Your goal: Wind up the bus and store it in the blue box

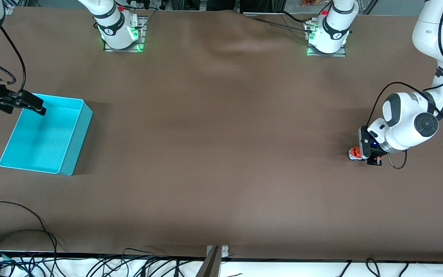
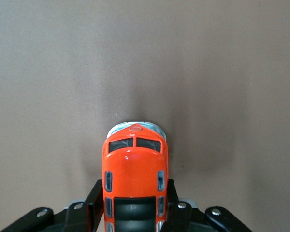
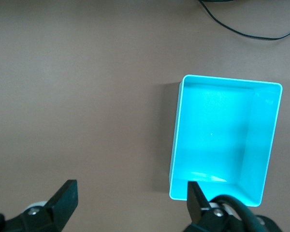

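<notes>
The orange-red bus is at the left arm's end of the table, low at the brown surface. My left gripper is shut on its rear part. In the left wrist view the bus sits between the two black fingers, with its nose and silver bumper sticking out past them. The empty blue box stands at the right arm's end. My right gripper is open and empty, held over the box's edge; in the right wrist view it hangs above the table beside the box.
Brown cloth covers the table. Loose black cables lie along the table edge nearest the front camera. A metal bracket sits at the middle of that edge.
</notes>
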